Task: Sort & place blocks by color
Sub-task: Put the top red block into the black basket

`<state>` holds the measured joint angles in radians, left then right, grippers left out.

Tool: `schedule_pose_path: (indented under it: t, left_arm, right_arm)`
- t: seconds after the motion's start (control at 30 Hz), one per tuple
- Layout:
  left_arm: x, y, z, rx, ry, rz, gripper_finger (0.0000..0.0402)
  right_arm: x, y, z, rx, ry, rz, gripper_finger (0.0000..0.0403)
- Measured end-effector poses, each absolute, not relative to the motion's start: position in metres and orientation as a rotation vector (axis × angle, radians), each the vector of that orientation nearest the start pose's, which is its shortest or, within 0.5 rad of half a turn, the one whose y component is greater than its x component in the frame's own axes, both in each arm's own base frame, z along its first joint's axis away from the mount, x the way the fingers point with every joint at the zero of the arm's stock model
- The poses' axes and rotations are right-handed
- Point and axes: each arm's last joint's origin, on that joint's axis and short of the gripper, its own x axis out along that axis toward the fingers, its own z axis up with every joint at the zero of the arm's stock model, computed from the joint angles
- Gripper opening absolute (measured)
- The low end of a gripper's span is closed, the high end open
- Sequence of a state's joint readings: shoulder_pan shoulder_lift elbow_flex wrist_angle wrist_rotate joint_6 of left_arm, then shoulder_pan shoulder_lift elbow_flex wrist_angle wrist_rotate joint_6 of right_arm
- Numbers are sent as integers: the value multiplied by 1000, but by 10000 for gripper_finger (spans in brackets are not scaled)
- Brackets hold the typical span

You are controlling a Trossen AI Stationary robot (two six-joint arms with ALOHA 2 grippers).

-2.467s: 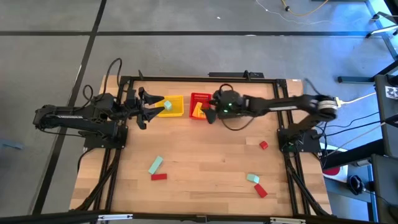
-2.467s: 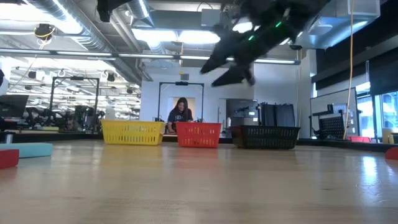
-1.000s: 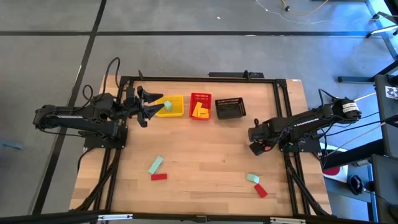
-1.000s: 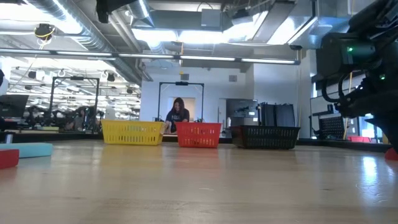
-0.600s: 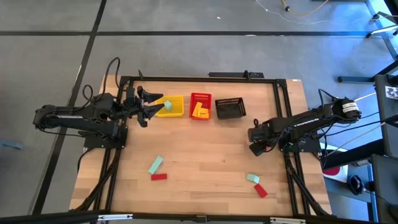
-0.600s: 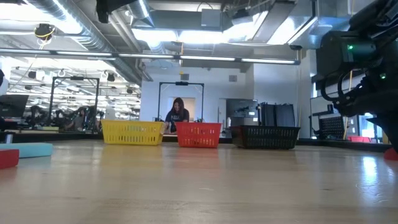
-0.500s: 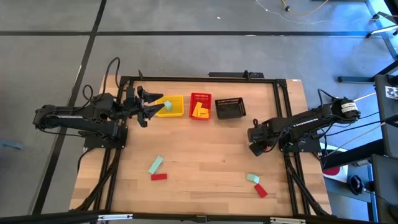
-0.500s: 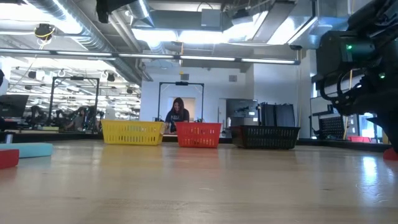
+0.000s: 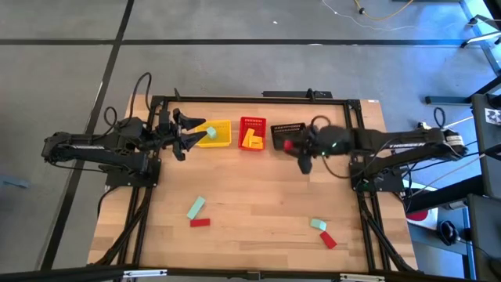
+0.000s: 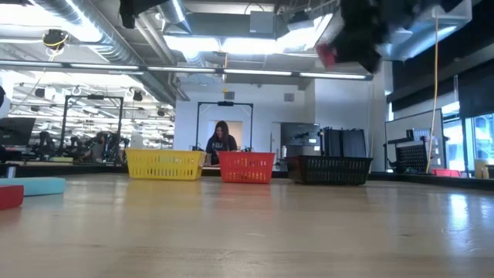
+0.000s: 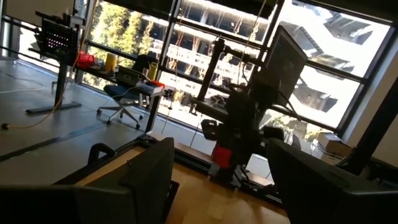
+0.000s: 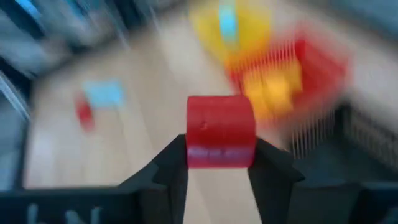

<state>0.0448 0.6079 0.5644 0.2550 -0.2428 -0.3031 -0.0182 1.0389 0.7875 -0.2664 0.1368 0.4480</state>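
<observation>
My right gripper [image 9: 293, 146] is shut on a small red block [image 12: 221, 130], high above the table beside the black basket [image 9: 290, 136]; the block also shows in the low view [image 10: 326, 55]. My left gripper [image 9: 196, 133] is open and empty, hovering at the yellow basket [image 9: 219, 135], in which a teal block [image 9: 210, 131] lies. Yellow blocks [image 9: 251, 139] lie in the red basket [image 9: 252, 124]. A teal block [image 9: 196, 207] and a red block [image 9: 200, 222] lie flat near left. Another teal block [image 9: 318, 225] and red block [image 9: 328, 239] lie near right. My right gripper pinches the red block's two opposite sides [image 12: 193, 134] between its two fingers [image 12: 268, 167]. The block is lifted clear of the table, and its upper part stands out beyond the fingertips.
The three baskets stand in a row along the far edge. Dark frame rails [image 9: 141, 211] run along the table's left and right sides. The middle of the wooden table [image 9: 258, 196] is bare. A person [image 10: 225, 141] is in the room behind the table.
My right gripper has risen from the table's right side and swung toward the far edge and left, to the black basket. The red block that lay under it has gone with it, lifted clear of the table. My left arm has kept still.
</observation>
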Motion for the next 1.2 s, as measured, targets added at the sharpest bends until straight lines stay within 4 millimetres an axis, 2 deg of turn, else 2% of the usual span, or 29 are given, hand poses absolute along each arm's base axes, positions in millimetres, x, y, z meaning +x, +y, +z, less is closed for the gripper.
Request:
schedule_pose_path:
  t: [0.07, 0.17, 0.43, 0.5, 0.63, 0.73, 0.83, 0.93, 1.03, 1.13, 1.2]
  left_arm:
    - [144, 13, 324, -321, -252, 252, 250]
    - [144, 13, 324, -321, -253, 252, 250]
    - [144, 13, 324, -321, -253, 254, 250]
    - [144, 14, 324, -321, -254, 255, 250]
    - [144, 14, 324, -321, -253, 255, 250]
    - [144, 14, 324, -321, -253, 256, 250]
    - [144, 14, 324, -321, -253, 256, 250]
    - [144, 14, 324, -321, -254, 259, 250]
    - [144, 14, 324, -321, -254, 260, 250]
    - [144, 14, 324, -321, -254, 260, 250]
    - [144, 14, 324, -321, -254, 260, 250]
  right_arm:
    - [222, -16, 291, 394, 340, -228, 130]
    - [220, -26, 298, 387, 251, -203, 130]
    - [218, -35, 298, 395, 256, -187, 130]
    - [217, -38, 294, 393, 292, -226, 130]
    - [208, -53, 262, 436, 554, -498, 130]
    - [206, -67, 237, 519, 655, -643, 130]
    - [212, -78, 213, 574, 700, -692, 130]
    - [225, -89, 199, 606, 694, -724, 130]
    - [229, -98, 182, 650, 741, -776, 130]
    - [231, -101, 174, 697, 749, -809, 131]
    - [231, -102, 171, 715, 758, -824, 160]
